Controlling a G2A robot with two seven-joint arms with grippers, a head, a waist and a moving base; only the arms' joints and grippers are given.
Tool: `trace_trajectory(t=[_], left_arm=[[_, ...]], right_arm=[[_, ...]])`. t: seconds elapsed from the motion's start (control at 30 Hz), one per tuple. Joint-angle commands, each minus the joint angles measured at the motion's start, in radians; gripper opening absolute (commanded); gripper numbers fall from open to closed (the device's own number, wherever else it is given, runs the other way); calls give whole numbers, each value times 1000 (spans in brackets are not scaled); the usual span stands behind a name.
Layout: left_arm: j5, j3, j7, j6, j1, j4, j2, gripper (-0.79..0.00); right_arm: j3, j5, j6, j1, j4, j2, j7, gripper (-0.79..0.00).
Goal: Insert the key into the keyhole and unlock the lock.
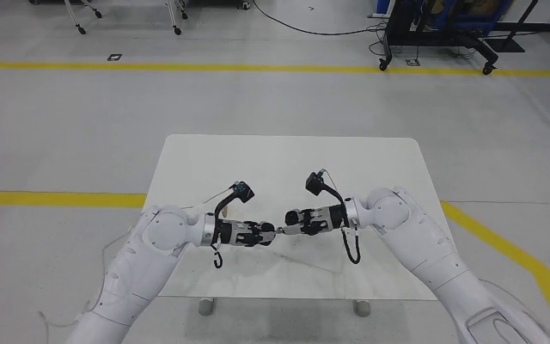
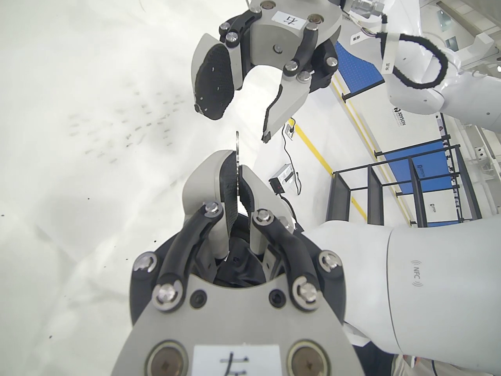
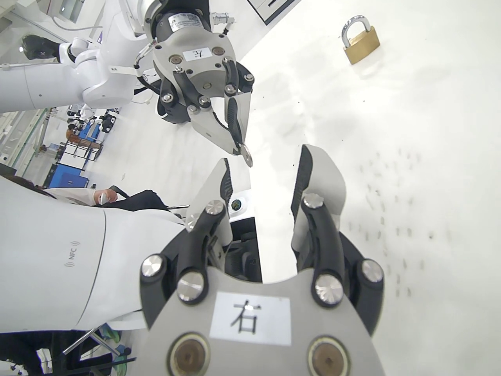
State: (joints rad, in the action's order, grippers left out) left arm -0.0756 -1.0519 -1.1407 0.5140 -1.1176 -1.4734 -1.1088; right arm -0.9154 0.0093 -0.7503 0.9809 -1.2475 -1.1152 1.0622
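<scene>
Key (image 3: 246, 155) was up in the air, clamped between the left gripper's (image 3: 236, 146) black pads, its round holed end poking out past the fingertips! From the left wrist view it was only a thin metal edge (image 2: 237, 150) standing out of the closed left gripper (image 2: 236, 174). Facing it, tip to tip, was the right gripper (image 2: 236, 125), jaws spread wide and holding nothing, with the key just at the mouth of the gap but touching neither finger. From its own wrist view the right gripper (image 3: 266, 162) gaped the same way. From above, the two arms met nose to nose over the near half of the white table (image 1: 258, 155). And the padlock (image 3: 362, 42), brass body, silver shackle looking shut, sat on the tabletop well apart from both grippers.
</scene>
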Motion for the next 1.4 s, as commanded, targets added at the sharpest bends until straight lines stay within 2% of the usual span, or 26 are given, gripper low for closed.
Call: trace_trajectory(t=[0.0,0.1,0.23,0.4,0.47,0.73,0.77,0.8,0.83,1.13,1.37], left_arm=[[2,5,3,0,3,2,0,-785],[-3,10,14,-2,7,5,1,-785],[2,17,23,-4,10,8,3,-785],[-4,29,32,-10,15,10,4,-785],[-7,33,34,-15,18,11,4,-785],[-3,35,54,-17,21,14,8,-785],[-3,34,59,-17,21,15,9,-606],[-4,33,63,-17,20,14,10,-351],[-6,32,68,-19,20,14,11,0],[46,-9,106,10,5,10,22,0],[76,-38,128,20,-13,5,31,0]], right_arm=[[12,6,3,-6,5,-2,3,-465],[33,19,-2,-18,18,-8,6,-474],[57,36,-3,-37,44,-15,5,-536],[80,52,-1,-54,58,-17,7,-680],[88,57,1,-58,59,-16,9,-785],[128,71,-14,-70,54,-8,-6,-785],[132,77,-19,-71,51,-6,-11,-785],[136,84,-24,-71,50,-4,-17,-785],[139,90,-30,-71,48,0,-22,-785],[127,141,-84,-56,58,48,-76,-785],[33,159,-149,-7,54,112,-141,-785]])
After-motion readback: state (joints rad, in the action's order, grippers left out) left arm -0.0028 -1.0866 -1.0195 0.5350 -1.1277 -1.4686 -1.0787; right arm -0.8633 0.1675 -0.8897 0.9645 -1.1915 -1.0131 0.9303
